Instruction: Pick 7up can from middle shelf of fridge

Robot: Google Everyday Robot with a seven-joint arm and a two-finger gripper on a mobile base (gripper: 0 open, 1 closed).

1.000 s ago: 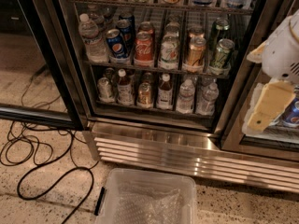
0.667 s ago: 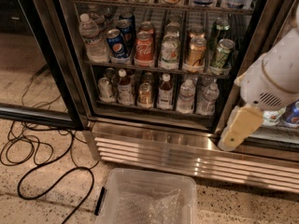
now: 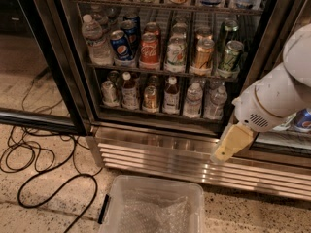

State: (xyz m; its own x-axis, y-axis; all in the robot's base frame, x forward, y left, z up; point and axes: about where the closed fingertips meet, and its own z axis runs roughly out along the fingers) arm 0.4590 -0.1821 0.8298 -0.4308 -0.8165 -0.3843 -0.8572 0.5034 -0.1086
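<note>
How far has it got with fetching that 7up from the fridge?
Barely begun. Done: nothing visible; the 7up can stands on the middle shelf, between a red can and a gold one. In hand: the gripper hangs low at right, before the base grille. Left: reach up, grasp, withdraw.

Floor point(image 3: 43, 215): bin point(image 3: 154, 184), cables point(image 3: 29, 154); tool point(image 3: 219, 154) above, rt.

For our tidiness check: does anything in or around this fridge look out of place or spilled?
Nothing spilled; the cans on the middle shelf stand upright. Only the black cables sprawl in loose loops on the floor left of the fridge. The gripper hangs low at right, outside the fridge.
</note>
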